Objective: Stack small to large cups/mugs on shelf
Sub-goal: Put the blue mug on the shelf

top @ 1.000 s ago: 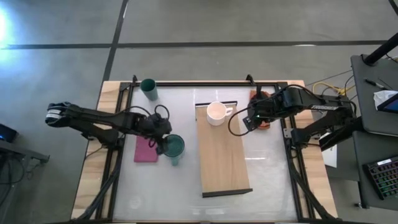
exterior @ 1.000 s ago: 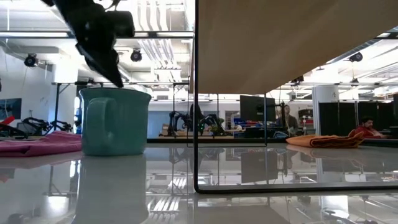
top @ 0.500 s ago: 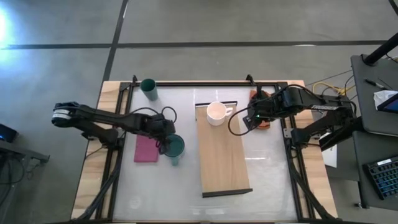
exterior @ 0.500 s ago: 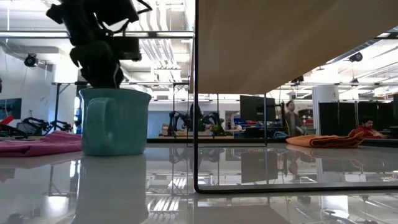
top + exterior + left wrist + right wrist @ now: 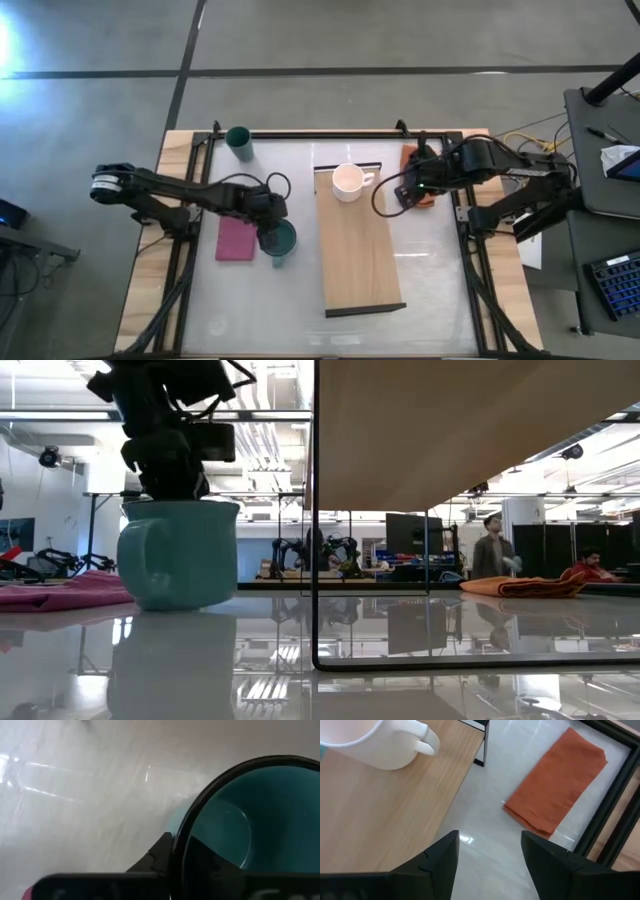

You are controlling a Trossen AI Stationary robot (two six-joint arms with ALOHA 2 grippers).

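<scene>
The teal mug [image 5: 279, 239] stands on the table left of the shelf [image 5: 358, 250], its handle [image 5: 138, 558] toward the near edge. My left gripper [image 5: 268, 229] is shut on it from above. The white mug [image 5: 348, 181] sits on the shelf's far end. The dark green tumbler [image 5: 238, 140] stands at the far left corner. My right gripper [image 5: 401, 192] hangs open over the table between the shelf and an orange cloth [image 5: 420, 172], holding nothing. My left gripper grips the teal mug's wall at the rim [image 5: 181, 840], on the side toward the table's left. One finger [image 5: 159, 861] is outside and the other inside the mug. The fingers come down from above. In the low view the mug stands upright, its base at the table top.
A magenta cloth [image 5: 235, 241] lies just left of the teal mug. The table's black frame [image 5: 300, 135] runs along its far edge. In the low view the shelf's dark leg [image 5: 315, 540] stands right of the mug. A person [image 5: 492, 552] walks in the room behind.
My left gripper has moved toward the table's right edge, come down over the teal mug's rim and shut on its wall. The mug has shifted a little toward the table's left edge.
</scene>
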